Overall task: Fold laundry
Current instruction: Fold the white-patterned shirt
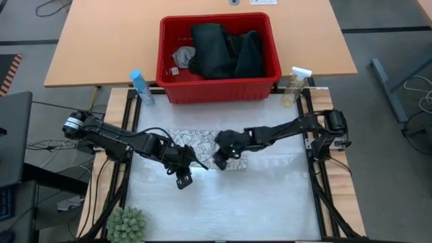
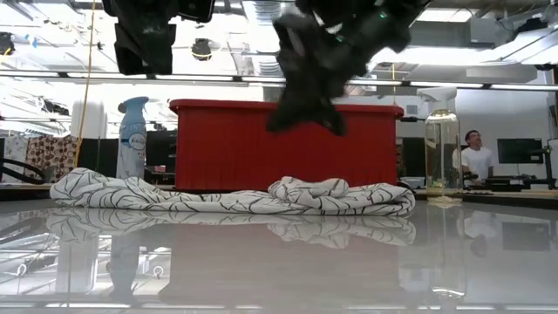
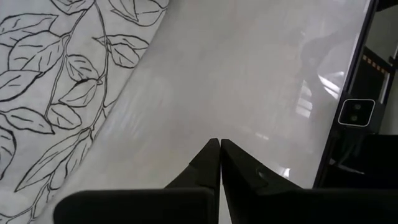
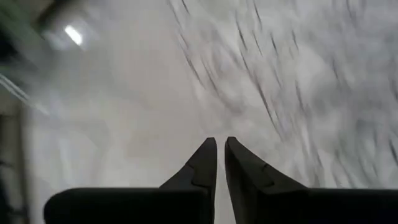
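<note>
The white cloth with grey leaf print (image 1: 196, 140) lies as a rumpled band across the middle of the table (image 2: 227, 199). Dark jeans (image 1: 226, 50) and a small grey cloth (image 1: 183, 55) lie in the red basket (image 1: 216, 91). My left gripper (image 1: 196, 164) hangs shut just off the band's near edge, over bare table (image 3: 219, 142); the cloth (image 3: 56, 81) lies beside it. My right gripper (image 1: 219, 162) hovers above the band's right half (image 2: 305, 118). Its fingers (image 4: 221, 142) are shut to a hair's gap, with nothing between them.
The red basket stands behind the table's far edge. A blue spray bottle (image 1: 140, 86) stands at its left and a clear one (image 1: 295, 84) at its right. A small green plant (image 1: 127, 224) sits at the near left corner. Bare white table stretches in front of the cloth.
</note>
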{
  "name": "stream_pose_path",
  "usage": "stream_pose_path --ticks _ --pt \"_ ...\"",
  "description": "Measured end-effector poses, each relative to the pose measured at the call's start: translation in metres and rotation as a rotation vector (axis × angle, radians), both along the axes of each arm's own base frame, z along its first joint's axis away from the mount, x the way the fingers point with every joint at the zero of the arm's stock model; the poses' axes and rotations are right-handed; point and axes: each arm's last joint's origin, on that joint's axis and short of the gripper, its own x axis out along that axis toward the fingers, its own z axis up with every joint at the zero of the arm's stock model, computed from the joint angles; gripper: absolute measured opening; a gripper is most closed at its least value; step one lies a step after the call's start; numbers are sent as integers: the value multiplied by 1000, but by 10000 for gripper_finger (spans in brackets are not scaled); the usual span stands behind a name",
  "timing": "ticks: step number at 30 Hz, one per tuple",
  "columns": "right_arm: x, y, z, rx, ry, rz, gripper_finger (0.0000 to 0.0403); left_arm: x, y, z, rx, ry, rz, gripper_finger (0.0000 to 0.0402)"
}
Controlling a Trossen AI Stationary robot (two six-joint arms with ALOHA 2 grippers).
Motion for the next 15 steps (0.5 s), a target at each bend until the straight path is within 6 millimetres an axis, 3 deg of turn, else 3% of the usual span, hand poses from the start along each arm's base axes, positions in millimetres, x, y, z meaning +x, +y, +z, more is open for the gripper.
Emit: stream_pose_path --ticks 3,6,11,15 --pt "-14 14 -11 -56 160 10 58 0 0 0 5 -2 3 0" --pt "-20 26 -14 -104 212 -16 58 0 0 0 18 -7 11 0" --pt "-29 29 -15 -131 282 -110 63 0 0 0 21 -8 10 0" --pt "-35 28 -18 -126 344 -133 93 0 -1 0 35 -18 -12 0"
